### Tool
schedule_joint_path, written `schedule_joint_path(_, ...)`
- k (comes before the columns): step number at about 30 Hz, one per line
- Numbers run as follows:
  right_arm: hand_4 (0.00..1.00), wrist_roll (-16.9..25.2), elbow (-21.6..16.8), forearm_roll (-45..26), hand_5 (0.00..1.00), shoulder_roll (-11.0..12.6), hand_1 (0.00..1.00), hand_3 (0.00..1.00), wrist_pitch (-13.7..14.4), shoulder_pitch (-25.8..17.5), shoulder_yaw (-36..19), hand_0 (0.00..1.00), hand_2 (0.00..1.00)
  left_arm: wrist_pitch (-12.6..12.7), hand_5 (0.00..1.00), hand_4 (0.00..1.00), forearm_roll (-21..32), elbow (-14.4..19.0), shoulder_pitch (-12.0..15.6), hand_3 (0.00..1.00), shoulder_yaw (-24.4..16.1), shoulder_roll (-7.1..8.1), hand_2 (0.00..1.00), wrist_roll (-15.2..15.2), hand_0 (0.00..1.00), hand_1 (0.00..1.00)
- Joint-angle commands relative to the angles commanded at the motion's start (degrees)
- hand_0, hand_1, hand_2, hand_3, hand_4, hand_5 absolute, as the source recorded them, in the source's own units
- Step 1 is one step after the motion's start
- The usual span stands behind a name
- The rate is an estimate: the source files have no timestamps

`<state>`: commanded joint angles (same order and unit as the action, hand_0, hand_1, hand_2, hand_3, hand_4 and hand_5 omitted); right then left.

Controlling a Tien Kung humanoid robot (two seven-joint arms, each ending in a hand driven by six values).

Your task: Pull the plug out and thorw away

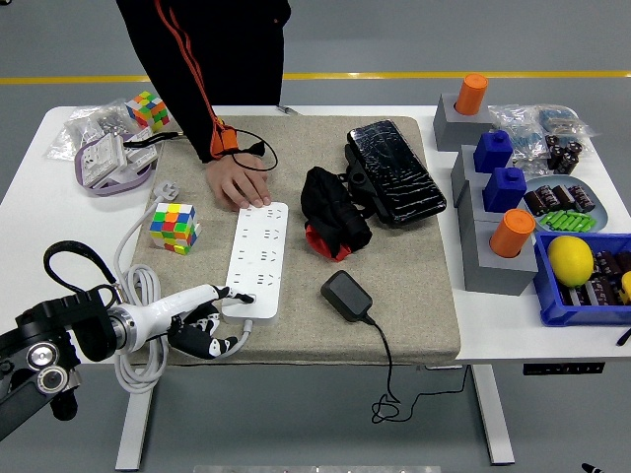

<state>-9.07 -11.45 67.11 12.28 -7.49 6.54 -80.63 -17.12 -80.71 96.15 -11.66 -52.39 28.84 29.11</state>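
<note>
The black plug adapter (347, 296) lies loose on the beige mat (414, 286), right of the white power strip (258, 258). Its black cable (386, 365) trails off the mat's front edge and hangs below the table. My left hand (205, 317) sits at the strip's near end. One white finger (202, 294) stretches out to touch the middle of the strip's near end, while the other fingers hang loosely and hold nothing. A person's hand (240, 187) presses flat on the strip's far end.
A Rubik's cube (174, 227) and the strip's coiled white cord (138, 296) lie left of the strip. A black-and-red cloth bundle (333, 212) and a black wrapped pack (396, 172) sit mid-mat. Grey blocks, orange and blue caps and a blue bin (582, 286) crowd the right side.
</note>
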Motion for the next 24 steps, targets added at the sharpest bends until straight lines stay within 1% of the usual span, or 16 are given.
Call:
schedule_joint_path(4, 0.99, 0.02, -0.05, -0.09, 0.456, 0.0, 0.626, 0.573, 0.03, 0.06, 0.21, 0.632, 0.619, 0.05, 0.002, 0.557, 0.07, 0.41, 0.17, 0.919, -1.03, -0.17, 0.142, -0.31, 0.062, 0.07)
schedule_joint_path(8, 0.99, 0.0, -0.01, -0.09, 0.456, 0.06, 0.626, 0.572, 0.04, -0.05, 0.41, 0.632, 0.62, 0.49, 0.002, 0.555, 0.01, 1.62, 0.28, 0.918, -2.8, -0.37, 0.142, -1.19, 0.063, 0.07)
schedule_joint_path(11, 0.99, -0.02, -0.01, -0.11, 0.456, 0.11, 0.626, 0.572, 0.03, 0.01, 0.53, 0.632, 0.62, 1.2, 0.002, 0.555, -0.77, 2.45, 0.2, 0.918, -3.57, -0.28, 0.142, -2.39, 0.063, 0.07)
schedule_joint_path(12, 0.99, -0.01, -0.01, -0.08, 0.456, 0.08, 0.626, 0.573, 0.05, 0.02, 0.43, 0.632, 0.62, 2.13, 0.002, 0.555, -2.02, 2.72, 0.21, 0.917, -3.85, -0.21, 0.142, -4.18, 0.063, 0.07)
schedule_joint_path(14, 0.99, 0.0, -0.03, -0.21, 0.456, 0.06, 0.626, 0.573, 0.03, 0.01, 0.55, 0.632, 0.62, 4.75, 0.002, 0.555, -4.11, 2.52, 0.27, 0.917, -4.3, -0.3, 0.142, -8.13, 0.063, 0.07)
schedule_joint_path(15, 0.99, 0.0, -0.03, -0.19, 0.456, 0.05, 0.626, 0.573, 0.03, -0.01, 0.51, 0.632, 0.62, 5.68, 0.002, 0.555, -4.83, 2.19, 0.27, 0.917, -4.49, -0.4, 0.142, -9.64, 0.063, 0.07)
schedule_joint_path(17, 0.99, 0.0, -0.02, -0.16, 0.456, 0.01, 0.626, 0.573, 0.03, -0.07, 0.42, 0.632, 0.62, 9.89, 0.002, 0.555, -7.42, 0.84, 0.0, 0.917, -4.99, -0.87, 0.142, -14.84, 0.063, 0.07)
schedule_joint_path(18, 0.99, 0.0, -0.01, -0.16, 0.456, 0.01, 0.627, 0.573, 0.02, -0.09, 0.42, 0.632, 0.619, 11.43, 0.002, 0.546, -7.97, 0.35, -0.14, 0.876, -5.13, -1.04, 0.151, -16.68, 0.081, 0.082)
schedule_joint_path(19, 0.99, 0.0, 0.0, -0.13, 0.456, 0.0, 0.627, 0.573, 0.02, -0.14, 0.39, 0.632, 0.619, 12.94, 0.002, 0.546, -8.37, -0.41, -0.45, 0.876, -5.31, -1.38, 0.151, -19.22, 0.081, 0.082)
schedule_joint_path(20, 0.99, -0.01, 0.02, -0.11, 0.456, -0.01, 0.627, 0.573, 0.02, -0.18, 0.37, 0.632, 0.619, 14.07, 0.002, 0.546, -8.59, -1.12, -0.71, 0.876, -5.45, -1.66, 0.151, -20.92, 0.081, 0.082)
schedule_joint_path(21, 0.99, 0.0, 0.02, -0.09, 0.456, -0.02, 0.627, 0.573, 0.02, -0.21, 0.35, 0.632, 0.619, 14.66, 0.002, 0.546, -8.63, -1.87, -1.08, 0.876, -5.63, -2.02, 0.151, -22.34, 0.081, 0.082)
schedule_joint_path(23, 0.99, 0.01, 0.01, -0.07, 0.456, -0.07, 0.627, 0.573, 0.02, -0.24, 0.33, 0.632, 0.619, 15.03, 0.002, 0.546, -9.12, -4.1, -2.04, 0.876, -6.01, -3.01, 0.151, -23.49, 0.081, 0.082)
schedule_joint_path(24, 0.989, 0.01, 0.0, -0.08, 0.456, -0.1, 0.626, 0.572, 0.02, -0.23, 0.33, 0.632, 0.617, 15.2, 0.011, 0.609, -9.61, -5.13, -2.39, 0.845, -6.12, -3.41, 0.425, -23.84, 0.241, 0.315)
